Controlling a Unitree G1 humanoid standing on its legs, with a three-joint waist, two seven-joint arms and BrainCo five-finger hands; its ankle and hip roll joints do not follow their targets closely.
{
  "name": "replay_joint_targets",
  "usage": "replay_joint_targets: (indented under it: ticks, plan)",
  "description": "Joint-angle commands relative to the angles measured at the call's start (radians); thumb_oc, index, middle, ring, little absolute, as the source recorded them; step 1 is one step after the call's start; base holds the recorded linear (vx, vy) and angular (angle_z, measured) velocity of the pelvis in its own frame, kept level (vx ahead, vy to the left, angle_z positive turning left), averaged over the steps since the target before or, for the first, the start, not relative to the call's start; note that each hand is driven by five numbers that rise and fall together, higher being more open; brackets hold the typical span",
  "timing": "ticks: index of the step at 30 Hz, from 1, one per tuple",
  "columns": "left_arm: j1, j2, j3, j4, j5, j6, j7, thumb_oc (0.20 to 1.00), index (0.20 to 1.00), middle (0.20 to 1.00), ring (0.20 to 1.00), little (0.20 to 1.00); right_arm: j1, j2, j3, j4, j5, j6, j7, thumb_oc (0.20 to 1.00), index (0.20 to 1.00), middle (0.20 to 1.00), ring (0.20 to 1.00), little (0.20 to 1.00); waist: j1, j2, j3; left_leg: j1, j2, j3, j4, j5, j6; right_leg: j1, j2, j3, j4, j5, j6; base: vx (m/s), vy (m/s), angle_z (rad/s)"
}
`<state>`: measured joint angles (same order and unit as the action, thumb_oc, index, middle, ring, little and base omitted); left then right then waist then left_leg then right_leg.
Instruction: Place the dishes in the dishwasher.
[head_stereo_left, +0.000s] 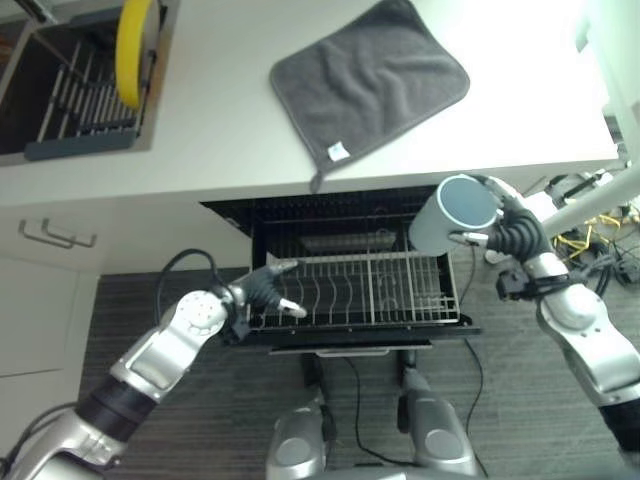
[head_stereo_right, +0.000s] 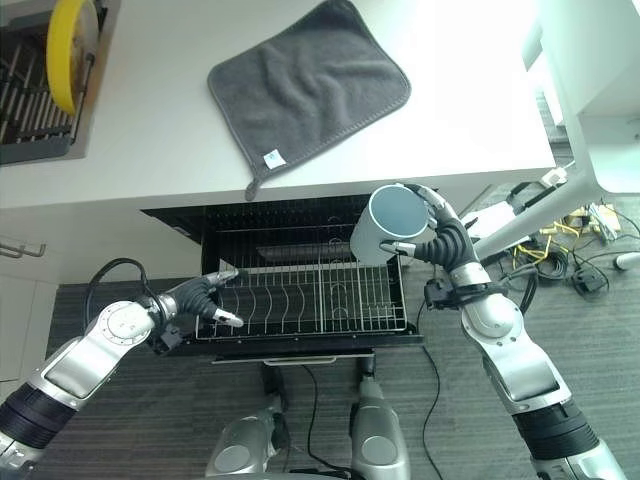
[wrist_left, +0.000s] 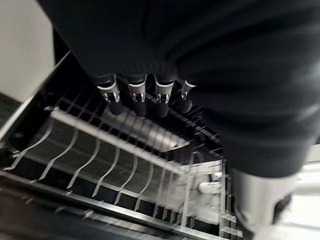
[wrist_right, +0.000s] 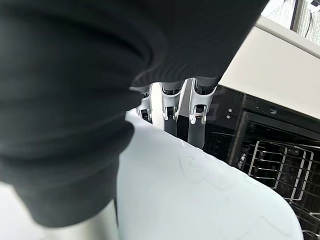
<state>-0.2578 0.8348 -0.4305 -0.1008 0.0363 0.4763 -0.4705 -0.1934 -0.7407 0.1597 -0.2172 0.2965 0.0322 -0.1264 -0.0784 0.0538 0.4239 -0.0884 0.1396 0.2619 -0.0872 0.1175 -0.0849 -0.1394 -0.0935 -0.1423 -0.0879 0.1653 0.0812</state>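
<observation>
One grey towel lies above the dishwasher rack; yellow plate far left.

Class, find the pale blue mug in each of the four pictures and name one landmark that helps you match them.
Left eye view: mug, right of centre, in the right hand, above the rack's right end.
Right eye view: mug, just right of centre, same grip.
Left wrist view: not in it.
Right wrist view: mug, lower half, fingers curled round it.
Shared landmark: the wire dishwasher rack.

White counter above grey carpet, drawer handles left.
</observation>
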Motion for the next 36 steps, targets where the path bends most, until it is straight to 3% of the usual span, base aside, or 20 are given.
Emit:
replay_joint_targets:
  ticks: [1,2,5,6,8,12,16,22,27,36]
  plan:
    - [-0.063,-0.008,-0.033,0.119,0.151,0.161,-0.172,1.000,1.000,1.000,1.000,1.000,-0.129,0.009,0.020,-0.012,0.022,-0.069,-0.035,0.200,0.200,0.200,0.200,0.200,-0.011,-0.039,-0.039,-0.017,0.002,-0.025,0.056,-0.039,0.013,0.060,-0.023,-0.007,0.043,-0.106,0.045,-0.08,0.003,-0.01]
    - [-0.102,-0.019,-0.067,0.168,0.199,0.210,-0.233,1.000,1.000,1.000,1.000,1.000,-0.154,0.013,0.034,-0.002,0.022,-0.064,-0.031,0.200,0.200,0.200,0.200,0.200,-0.014,-0.042,-0.036,-0.021,0.001,-0.024,0.057,-0.041,0.013,0.057,-0.022,-0.007,0.045,-0.109,0.044,-0.07,0.002,-0.02]
    - [-0.170,-0.055,-0.129,0.289,0.313,0.273,-0.358,1.000,1.000,1.000,1.000,1.000,-0.200,0.030,0.064,0.018,0.012,-0.046,-0.017,0.200,0.200,0.200,0.200,0.200,-0.020,-0.052,-0.037,-0.027,0.002,-0.020,0.064,-0.045,0.014,0.052,-0.019,-0.007,0.053,-0.116,0.042,-0.04,0.002,-0.04]
    - [-0.233,-0.092,-0.189,0.405,0.400,0.299,-0.451,1.000,1.000,1.000,1.000,1.000,-0.247,0.041,0.099,0.047,0.002,-0.028,-0.006,0.200,0.200,0.200,0.200,0.200,-0.024,-0.062,-0.039,-0.033,0.002,-0.017,0.075,-0.051,0.015,0.049,-0.019,-0.010,0.061,-0.122,0.042,-0.03,0.000,-0.13]
    - [-0.269,-0.105,-0.224,0.458,0.451,0.301,-0.521,1.000,1.000,1.000,1.000,1.000,-0.275,0.048,0.118,0.071,-0.006,-0.016,0.000,0.200,0.200,0.200,0.200,0.200,-0.025,-0.069,-0.041,-0.037,0.003,-0.015,0.083,-0.056,0.015,0.047,-0.019,-0.013,0.064,-0.124,0.042,-0.01,-0.019,-0.13]
    - [-0.312,-0.090,-0.296,0.478,0.535,0.293,-0.770,1.000,1.000,1.000,1.000,1.000,-0.324,0.050,0.163,0.123,-0.016,0.009,0.009,0.200,0.200,0.200,0.200,0.200,-0.022,-0.084,-0.038,-0.042,0.004,-0.015,0.094,-0.066,0.015,0.047,-0.016,-0.019,0.067,-0.127,0.042,0.00,-0.024,-0.02]
    - [-0.284,-0.055,-0.353,0.396,0.550,0.231,-1.066,1.000,1.000,1.000,1.000,1.000,-0.373,0.045,0.204,0.232,-0.030,-0.002,0.021,0.200,0.200,0.200,0.200,0.200,-0.009,-0.090,-0.024,-0.053,0.003,-0.017,0.106,-0.073,0.012,0.046,-0.016,-0.029,0.067,-0.130,0.039,0.00,-0.007,-0.02]
    - [-0.213,-0.026,-0.380,0.320,0.625,0.103,-1.144,1.000,1.000,1.000,1.000,1.000,-0.447,0.028,0.226,0.377,-0.034,-0.004,0.044,0.200,0.200,0.200,0.200,0.200,0.015,-0.082,-0.003,-0.080,0.001,-0.029,0.124,-0.074,0.004,0.045,-0.017,-0.038,0.068,-0.143,0.031,-0.01,0.006,0.00]
    - [-0.114,-0.018,-0.409,0.243,0.669,-0.009,-1.144,1.000,1.000,1.000,1.000,1.000,-0.487,0.025,0.239,0.503,-0.045,0.003,0.071,0.200,0.200,0.200,0.200,0.200,0.043,-0.067,0.019,-0.107,-0.005,-0.043,0.133,-0.070,-0.001,0.039,-0.021,-0.050,0.072,-0.152,0.028,-0.02,0.022,0.02]
    - [-0.056,-0.062,-0.451,0.249,0.769,-0.042,-1.144,1.000,1.000,1.000,1.000,1.000,-0.554,0.045,0.269,0.675,-0.041,0.017,0.125,0.200,0.200,0.200,0.200,0.200,0.073,-0.055,0.037,-0.136,-0.010,-0.060,0.138,-0.066,-0.005,0.025,-0.023,-0.065,0.077,-0.160,0.026,-0.01,-0.001,0.07]
